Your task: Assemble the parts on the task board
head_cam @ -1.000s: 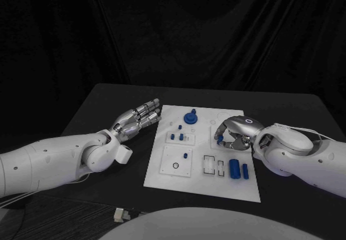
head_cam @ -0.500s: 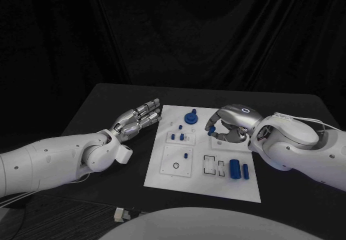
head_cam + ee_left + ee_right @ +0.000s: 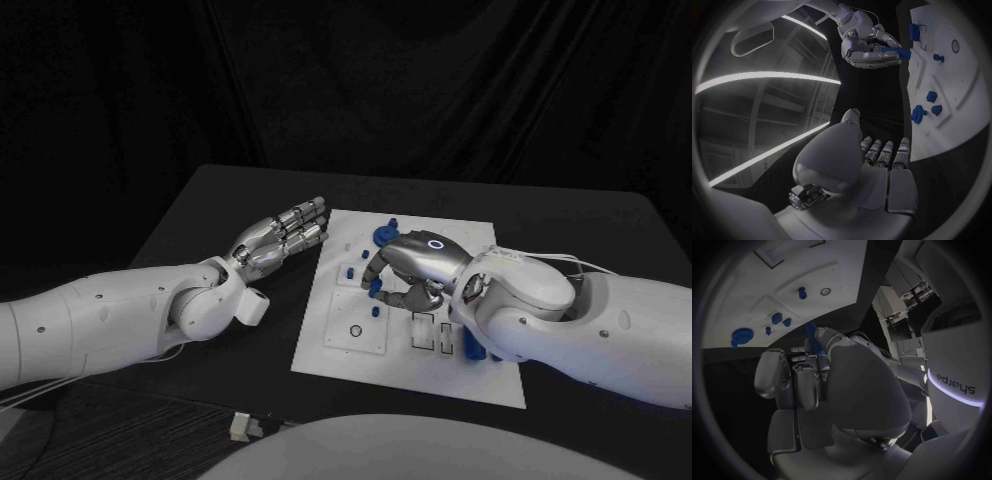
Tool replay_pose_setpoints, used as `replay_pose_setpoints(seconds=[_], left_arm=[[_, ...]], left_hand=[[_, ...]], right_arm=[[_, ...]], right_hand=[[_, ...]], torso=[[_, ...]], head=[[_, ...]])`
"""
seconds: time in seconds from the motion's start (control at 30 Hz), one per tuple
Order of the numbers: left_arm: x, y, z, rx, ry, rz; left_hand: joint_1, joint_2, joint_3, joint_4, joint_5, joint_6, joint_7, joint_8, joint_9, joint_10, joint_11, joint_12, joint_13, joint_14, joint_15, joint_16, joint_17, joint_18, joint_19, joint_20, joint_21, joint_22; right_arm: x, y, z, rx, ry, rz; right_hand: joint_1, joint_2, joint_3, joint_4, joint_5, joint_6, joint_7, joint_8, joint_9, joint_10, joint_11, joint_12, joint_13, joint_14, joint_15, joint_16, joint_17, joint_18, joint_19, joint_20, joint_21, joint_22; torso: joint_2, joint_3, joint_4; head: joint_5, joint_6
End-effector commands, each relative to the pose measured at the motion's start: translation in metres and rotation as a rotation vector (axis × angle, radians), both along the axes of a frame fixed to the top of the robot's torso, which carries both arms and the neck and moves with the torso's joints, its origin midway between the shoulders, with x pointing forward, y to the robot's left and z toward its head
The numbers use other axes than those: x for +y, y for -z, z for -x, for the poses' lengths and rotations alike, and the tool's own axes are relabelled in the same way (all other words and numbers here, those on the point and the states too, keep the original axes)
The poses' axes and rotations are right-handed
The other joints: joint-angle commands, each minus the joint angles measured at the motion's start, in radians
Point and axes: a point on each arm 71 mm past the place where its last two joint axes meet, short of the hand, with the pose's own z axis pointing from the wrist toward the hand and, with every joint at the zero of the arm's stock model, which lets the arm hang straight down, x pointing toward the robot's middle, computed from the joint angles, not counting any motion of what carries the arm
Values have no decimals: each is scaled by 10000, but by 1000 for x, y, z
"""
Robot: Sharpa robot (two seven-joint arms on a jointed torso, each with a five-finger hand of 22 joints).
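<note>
The white task board [image 3: 340, 352] lies in the middle of the black table. My right hand [image 3: 413, 270] hovers over the board's middle and pinches a short blue peg [image 3: 811, 340] between its fingertips; the peg [image 3: 901, 52] sticks out toward the board. A round blue knob [image 3: 382, 235] stands at the board's far edge, small blue pieces [image 3: 355, 271] sit near its left side, and blue cylinders [image 3: 470, 346] lie partly hidden under my right forearm. My left hand [image 3: 283, 236] hovers open beside the board's left edge, holding nothing.
A small white connector [image 3: 242, 428] lies at the table's near edge. My right forearm [image 3: 577, 320] covers the board's right side. Black tabletop [image 3: 231, 200] stretches beyond my left hand.
My right hand has moved left from the board's right part to its middle, carrying the blue peg. My left hand has stayed where it was.
</note>
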Motion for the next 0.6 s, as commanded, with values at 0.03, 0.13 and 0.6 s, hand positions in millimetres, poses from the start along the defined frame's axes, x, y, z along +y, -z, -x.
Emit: replay_pose_setpoints(seconds=[0.03, 0.13, 0.6], left_arm=[[-1, -1, 0, -117, -12, 195], [-1, -1, 0, -121, -22, 186], [-1, -1, -1, -127, -15, 184]], left_hand=[[130, -4, 35, -40, 62, -9, 13, 69, 14, 6, 74, 50, 11, 2, 73, 37, 11, 172, -4, 49, 46, -2], [130, -4, 35, -40, 62, -9, 13, 69, 14, 6, 74, 50, 11, 2, 73, 37, 11, 172, -4, 49, 46, -2], [135, 4, 42, -43, 67, -13, 16, 69, 14, 6, 77, 43, 10, 2, 73, 36, 11, 172, -5, 49, 46, -5]], right_arm=[[8, 9, 3, -108, -244, 428], [16, 16, 6, -55, -470, 539], [36, 42, 12, 411, -919, 1019]], right_hand=[[26, 64, 4, -38, 58, 27, 26, 47, 14, 171, -118, 65, 4, 465, 35, 28, 43, 6, -7, 39, -27, 1603], [23, 65, 6, -38, 60, 28, 28, 48, 15, 170, -117, 63, 3, 463, 36, 24, 33, 8, -12, 39, -37, 1600], [14, 68, 14, -48, 64, 26, 31, 47, 18, 169, -113, 53, -1, 455, 39, 13, 11, 16, -30, 40, -74, 1590]], torso=[[2, 0, 1], [-3, -1, 3], [10, 1, -6]], head=[[16, 0], [13, 0], [-7, 0]])
